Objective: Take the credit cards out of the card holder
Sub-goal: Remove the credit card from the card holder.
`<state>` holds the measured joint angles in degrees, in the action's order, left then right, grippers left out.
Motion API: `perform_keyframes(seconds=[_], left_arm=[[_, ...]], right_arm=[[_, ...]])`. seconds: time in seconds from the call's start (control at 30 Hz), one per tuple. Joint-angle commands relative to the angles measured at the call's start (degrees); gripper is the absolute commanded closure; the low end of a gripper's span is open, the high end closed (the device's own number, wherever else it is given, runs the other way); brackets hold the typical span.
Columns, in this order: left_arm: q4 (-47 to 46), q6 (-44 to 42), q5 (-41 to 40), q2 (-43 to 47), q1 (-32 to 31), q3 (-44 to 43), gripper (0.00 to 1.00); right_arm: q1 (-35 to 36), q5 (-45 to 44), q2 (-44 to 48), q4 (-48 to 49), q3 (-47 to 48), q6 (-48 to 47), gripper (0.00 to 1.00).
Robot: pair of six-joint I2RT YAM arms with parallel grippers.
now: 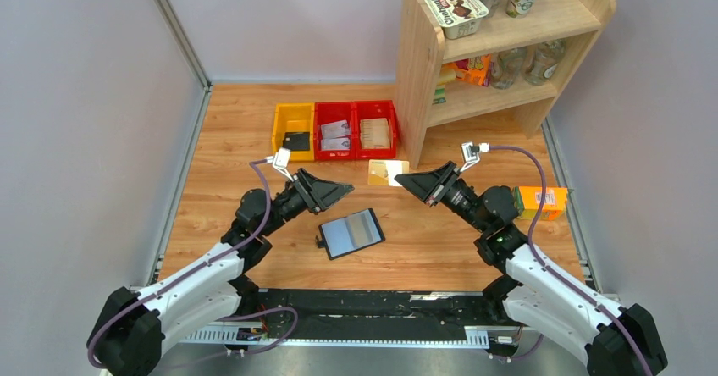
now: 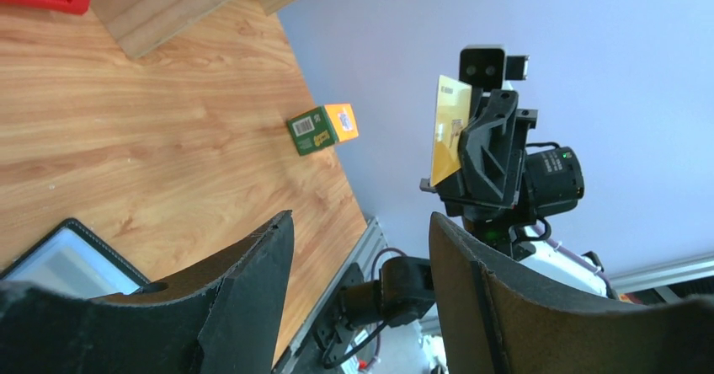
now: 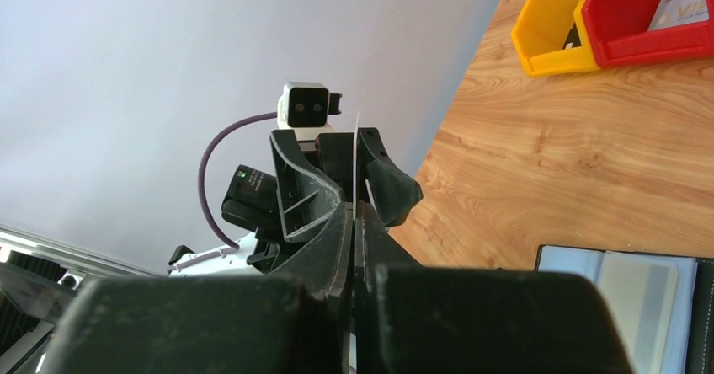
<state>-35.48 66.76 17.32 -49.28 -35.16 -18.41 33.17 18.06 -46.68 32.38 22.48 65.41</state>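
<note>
Handover posture: right gripper (image 1: 401, 178) pinches a gold card (image 1: 387, 173) aloft, evidently offering it to the left gripper (image 1: 345, 191), jaws wide, beyond the card holder (image 1: 350, 233) lying open.

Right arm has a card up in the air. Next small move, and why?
Probably ease the left end effector forward to straddle the free edge of the gold card. The right end effector is shut on it, upright above the table, and the left's open jaws face it across a gap.
</note>
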Motion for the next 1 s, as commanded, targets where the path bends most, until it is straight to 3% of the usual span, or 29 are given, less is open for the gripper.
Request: perform_keyframes(seconds=[0.0,0.37,0.6,0.87,0.97], left_arm=[[-3.9,-0.8,-1.9,0.9,-0.1,-0.4,0.32],[-18.6,0.6,2.9,-12.6,-2.2,-6.4,0.32],[-22.0,0.8,2.7,-16.9,-4.4,-8.0,0.42],[-21.9,0.6,3.5,-19.9,-5.2,-9.3,0.71],[-22.2,0.8,3.3,-20.9,-5.2,-9.6,0.97]], right_arm=[[-0.3,-1.0,0.3,0.0,0.1,-2.0,1.0],[-0.3,0.1,-0.7,3.1,-0.9,-0.5,1.0],[-0.3,-0.1,-1.4,5.8,-2.5,1.0,1.0],[-0.5,-0.2,-2.1,6.9,-3.0,1.0,1.0],[-0.8,0.0,-2.3,7.0,-3.1,0.9,1.0]])
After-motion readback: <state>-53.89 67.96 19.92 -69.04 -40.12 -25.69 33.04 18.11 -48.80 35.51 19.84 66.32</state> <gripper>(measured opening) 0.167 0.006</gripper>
